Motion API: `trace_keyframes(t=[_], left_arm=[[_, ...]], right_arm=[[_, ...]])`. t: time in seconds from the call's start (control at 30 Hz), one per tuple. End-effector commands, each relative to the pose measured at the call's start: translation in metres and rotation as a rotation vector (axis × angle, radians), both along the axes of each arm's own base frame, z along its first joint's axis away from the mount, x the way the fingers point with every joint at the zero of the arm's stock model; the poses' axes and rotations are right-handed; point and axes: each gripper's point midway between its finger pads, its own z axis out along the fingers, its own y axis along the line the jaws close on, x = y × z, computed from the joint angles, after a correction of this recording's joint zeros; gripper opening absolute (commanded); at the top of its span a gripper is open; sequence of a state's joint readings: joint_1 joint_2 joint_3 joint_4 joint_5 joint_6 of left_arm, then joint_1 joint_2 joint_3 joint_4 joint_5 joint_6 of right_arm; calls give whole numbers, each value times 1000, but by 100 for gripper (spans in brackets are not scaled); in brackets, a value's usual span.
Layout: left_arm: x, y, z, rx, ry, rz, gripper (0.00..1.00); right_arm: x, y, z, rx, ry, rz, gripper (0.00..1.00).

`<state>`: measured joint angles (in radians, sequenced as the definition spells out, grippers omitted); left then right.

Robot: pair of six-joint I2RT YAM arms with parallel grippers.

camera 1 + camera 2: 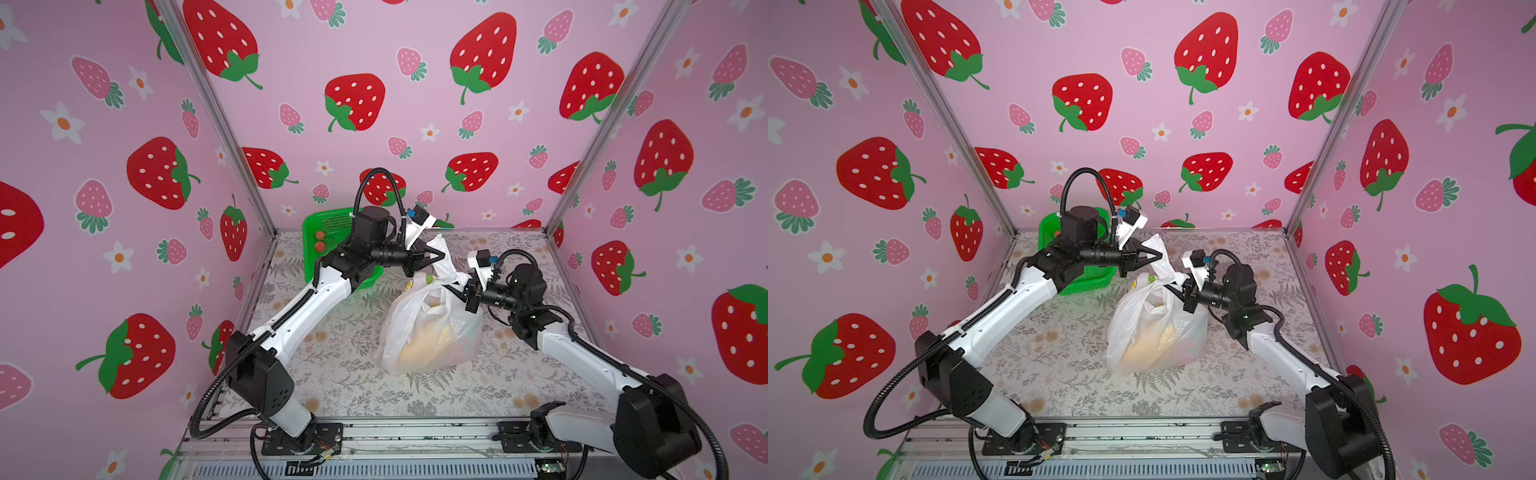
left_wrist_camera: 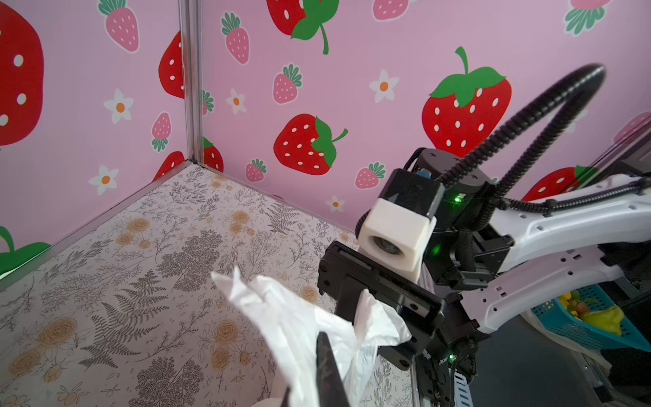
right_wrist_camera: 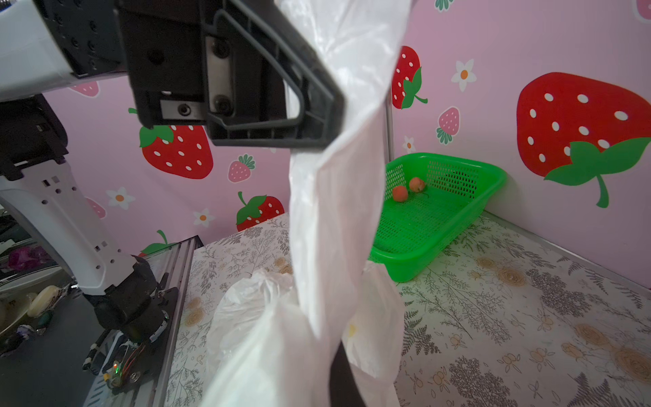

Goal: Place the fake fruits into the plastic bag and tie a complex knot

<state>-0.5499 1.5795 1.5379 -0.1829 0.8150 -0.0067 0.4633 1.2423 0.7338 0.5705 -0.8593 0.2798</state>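
- Pinching the thin plastic bag (image 3: 331,218) with the right gripper (image 1: 454,287).
- Pinching it too with the left gripper (image 1: 439,255).
- Likely feeling light, floppy, slippery; best gripping up top.

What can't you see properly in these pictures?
Fruits in the bag: both top views, just yellow blurs through the plastic.
Knot: bag top bunched between left gripper and right gripper, both shut on it; tied or not, unclear.
Basket: top views, the left arm covers much of it.
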Motion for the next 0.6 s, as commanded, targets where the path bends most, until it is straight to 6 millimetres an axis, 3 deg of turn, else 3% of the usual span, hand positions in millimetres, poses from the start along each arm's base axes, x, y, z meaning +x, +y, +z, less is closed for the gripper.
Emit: trace_keyframes(t=[0.0, 0.37, 0.57], left_arm=[[-7, 9, 25, -48, -131, 12, 0], [-19, 27, -10, 9, -249, 60, 1], [-31, 24, -32, 38, -339, 52, 4]], right_arm=[[14, -3, -1, 21, 78, -39, 2], [20, 1, 2, 54, 180, -38, 3], [24, 4, 1, 45, 229, -32, 6]])
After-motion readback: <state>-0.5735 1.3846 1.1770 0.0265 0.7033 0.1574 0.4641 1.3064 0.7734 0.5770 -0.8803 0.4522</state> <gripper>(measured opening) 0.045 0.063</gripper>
